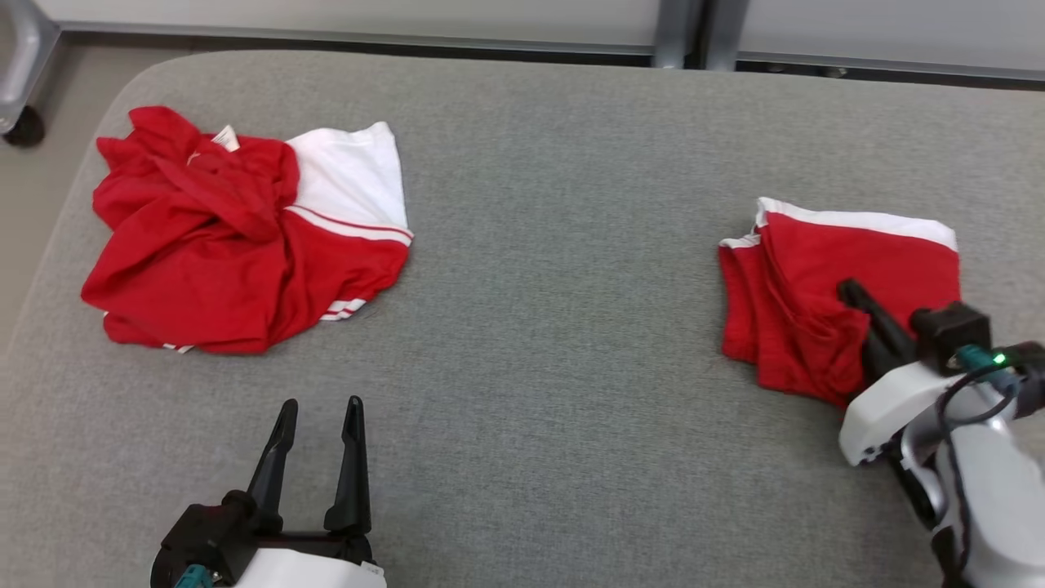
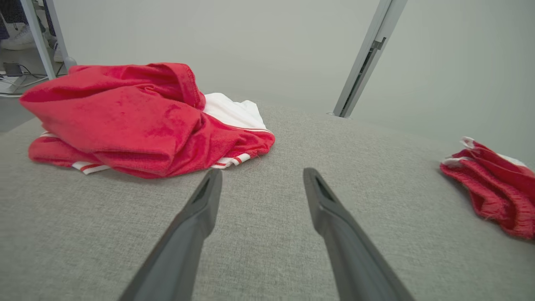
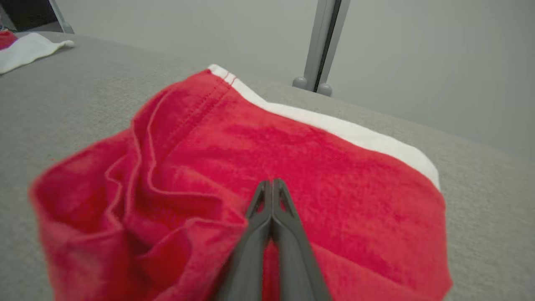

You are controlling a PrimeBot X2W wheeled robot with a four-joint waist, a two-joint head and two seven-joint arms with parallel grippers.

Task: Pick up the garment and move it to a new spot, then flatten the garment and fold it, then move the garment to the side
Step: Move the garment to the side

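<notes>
The folded red cotton garment with white trim (image 1: 857, 245) lies under the fully closed, empty right gripper (image 1: 847, 287); the left gripper (image 1: 320, 403) is spread wide, nothing held.

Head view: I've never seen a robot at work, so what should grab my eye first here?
Two bright garments stand out on the grey fabric-covered table: a crumpled red-and-white heap at the left and a folded red garment with a white edge at the right. The right jaws are shut empty over the folded one; the left jaws stand open over bare table.
</notes>
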